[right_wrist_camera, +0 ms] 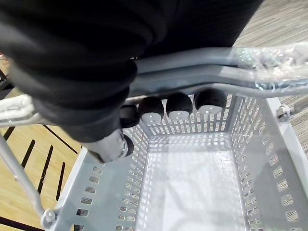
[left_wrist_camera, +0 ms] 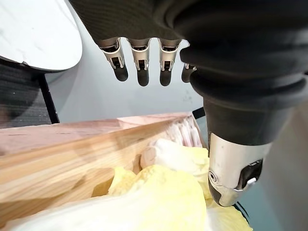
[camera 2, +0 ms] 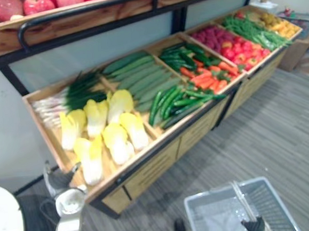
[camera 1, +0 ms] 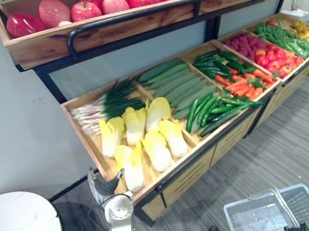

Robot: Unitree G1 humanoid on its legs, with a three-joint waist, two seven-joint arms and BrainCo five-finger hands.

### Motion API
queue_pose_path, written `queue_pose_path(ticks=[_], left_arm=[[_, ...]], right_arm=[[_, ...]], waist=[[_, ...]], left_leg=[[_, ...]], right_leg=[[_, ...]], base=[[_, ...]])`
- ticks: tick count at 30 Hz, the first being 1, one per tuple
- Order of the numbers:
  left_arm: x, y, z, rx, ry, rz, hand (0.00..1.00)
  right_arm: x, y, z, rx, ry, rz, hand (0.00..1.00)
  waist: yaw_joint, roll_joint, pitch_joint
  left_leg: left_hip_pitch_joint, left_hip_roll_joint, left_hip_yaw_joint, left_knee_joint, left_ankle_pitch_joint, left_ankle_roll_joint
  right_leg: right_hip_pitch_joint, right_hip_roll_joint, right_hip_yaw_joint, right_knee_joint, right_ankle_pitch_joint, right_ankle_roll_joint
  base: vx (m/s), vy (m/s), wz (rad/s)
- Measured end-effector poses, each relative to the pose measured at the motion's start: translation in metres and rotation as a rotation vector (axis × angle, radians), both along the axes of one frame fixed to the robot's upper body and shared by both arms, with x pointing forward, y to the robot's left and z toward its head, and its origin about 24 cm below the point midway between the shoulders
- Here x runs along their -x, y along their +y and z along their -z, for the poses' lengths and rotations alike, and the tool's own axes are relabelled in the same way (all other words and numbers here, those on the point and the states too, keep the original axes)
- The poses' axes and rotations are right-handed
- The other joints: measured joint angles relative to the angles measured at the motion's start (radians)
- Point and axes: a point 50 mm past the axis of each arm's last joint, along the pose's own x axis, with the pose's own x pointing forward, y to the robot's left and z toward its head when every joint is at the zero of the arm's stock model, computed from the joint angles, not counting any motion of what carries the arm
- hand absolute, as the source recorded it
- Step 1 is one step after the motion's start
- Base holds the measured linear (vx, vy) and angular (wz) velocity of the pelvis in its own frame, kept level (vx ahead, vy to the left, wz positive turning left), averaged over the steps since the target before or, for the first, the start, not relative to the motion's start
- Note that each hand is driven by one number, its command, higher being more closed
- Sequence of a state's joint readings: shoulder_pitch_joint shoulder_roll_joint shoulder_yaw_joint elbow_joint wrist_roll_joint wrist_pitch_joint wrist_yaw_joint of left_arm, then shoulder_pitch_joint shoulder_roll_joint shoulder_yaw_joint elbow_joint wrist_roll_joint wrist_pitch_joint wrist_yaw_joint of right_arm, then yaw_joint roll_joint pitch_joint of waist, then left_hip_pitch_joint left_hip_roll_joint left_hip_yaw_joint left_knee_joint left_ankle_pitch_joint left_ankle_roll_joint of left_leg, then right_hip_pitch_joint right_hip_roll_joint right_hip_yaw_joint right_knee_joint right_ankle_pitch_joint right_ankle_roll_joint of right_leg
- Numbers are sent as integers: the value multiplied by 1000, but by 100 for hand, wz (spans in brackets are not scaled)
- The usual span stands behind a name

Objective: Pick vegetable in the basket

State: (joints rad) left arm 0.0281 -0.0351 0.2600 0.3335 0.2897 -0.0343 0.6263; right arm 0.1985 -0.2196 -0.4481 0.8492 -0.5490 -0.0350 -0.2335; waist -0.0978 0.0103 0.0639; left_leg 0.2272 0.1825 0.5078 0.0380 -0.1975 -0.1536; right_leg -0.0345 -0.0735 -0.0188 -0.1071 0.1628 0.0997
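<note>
The left hand (camera 1: 104,188) is hovering open-fingered at the crate's (left_wrist_camera: 72,163) front corner, the nearest cabbage (camera 1: 131,168) lying just past it, lengthwise front to back, while the farther right hand (right_wrist_camera: 178,106) is gripping the empty basket's (right_wrist_camera: 96,192) handle (right_wrist_camera: 202,79).

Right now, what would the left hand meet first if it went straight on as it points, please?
Most likely the crate's left edge; the open left hand sits just short of the nearest napa cabbage, fingers aimed past its left side, though depth is unclear.
</note>
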Motion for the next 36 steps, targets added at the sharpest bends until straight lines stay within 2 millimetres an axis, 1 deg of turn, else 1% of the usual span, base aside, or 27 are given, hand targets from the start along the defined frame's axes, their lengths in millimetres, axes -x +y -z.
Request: queue_pose_path(ticks=[1, 7, 11, 16, 20, 26, 31, 32, 33, 34, 35, 36], left_arm=[[0, -1, 0, -1, 0, 3, 0], [-10, -19, -4, -34, -7, 98, 0], [-12, -24, -4, -34, -8, 125, 0], [-11, -26, -3, -34, -3, 135, 0], [-8, -27, 5, -23, 36, 143, 0], [-4, -27, 9, -16, 52, 145, 0], [0, -26, 18, 2, 92, 136, 0], [0, -26, 18, 2, 93, 135, 0], [0, -25, 17, 1, 89, 131, 0], [-1, -25, 17, 0, 84, 129, 0], [0, -25, 19, 0, 91, 125, 0], [0, -25, 19, 0, 93, 124, 0]], right_arm=[[-1, 0, 0, 1, 0, -3, 100], [0, 0, 0, 6, 0, 0, 100], [0, 0, 0, 9, -1, 1, 100], [1, 0, 0, 15, -2, 5, 100], [1, 0, 0, 25, -5, 9, 100], [2, 0, 0, 31, -2, 15, 100], [3, 0, 1, 27, 4, 16, 100], [3, 0, 1, 27, 4, 16, 100], [2, 0, 1, 28, 2, 16, 100], [1, 0, 1, 29, -1, 15, 100], [1, -2, 0, 34, -1, 13, 100], [0, -2, 0, 36, 0, 13, 100]], waist=[[-8, 8, 1], [-13, 14, 8], [-14, 18, 10], [-14, 18, 11], [-13, 20, 14], [-13, 25, 19], [-12, 29, 24], [-12, 26, 25], [-13, 29, 23], [-13, 39, 23], [-14, 34, 29], [-14, 38, 28]], left_leg=[[0, 0, 1, 0, 0, 0], [-12, -1, 3, 1, 0, 0], [-12, -1, 2, 1, 0, 0], [-13, -2, 1, 2, 0, 0], [-13, -2, 0, 2, -1, 1], [-15, -1, -1, 0, -2, 0], [-19, -2, -1, 0, -2, 0], [-23, -2, 0, 0, -2, 0], [-30, -3, 0, 1, -2, 0], [-32, -3, 0, 2, -2, 0], [-32, -3, 1, 2, -2, 0], [-32, -2, 1, 2, -2, 0]], right_leg=[[0, 1, 0, 0, 0, 0], [-15, 1, 5, 0, 1, 1], [-15, 1, 7, 0, 1, 1], [-14, 0, 7, 0, 1, 0], [-14, 0, 6, -3, 0, 0], [-15, 0, 2, -3, 0, 1], [-21, 0, 2, 0, 0, 1], [-24, 0, 3, 0, 0, 1], [-31, -1, 3, 0, 1, 1], [-34, -1, 4, 0, 1, 1], [-36, 0, 5, 0, 1, 1], [-36, 0, 5, 0, 0, 1]], base=[[-38, -44, -1], [-49, -51, -2], [-61, -53, 0], [-67, -51, 0], [-64, -50, 0], [-27, -23, 1], [0, 0, 0], [0, 0, 0], [0, 0, 0], [0, 0, 0], [-38, -40, -2], [-53, -59, -2]])
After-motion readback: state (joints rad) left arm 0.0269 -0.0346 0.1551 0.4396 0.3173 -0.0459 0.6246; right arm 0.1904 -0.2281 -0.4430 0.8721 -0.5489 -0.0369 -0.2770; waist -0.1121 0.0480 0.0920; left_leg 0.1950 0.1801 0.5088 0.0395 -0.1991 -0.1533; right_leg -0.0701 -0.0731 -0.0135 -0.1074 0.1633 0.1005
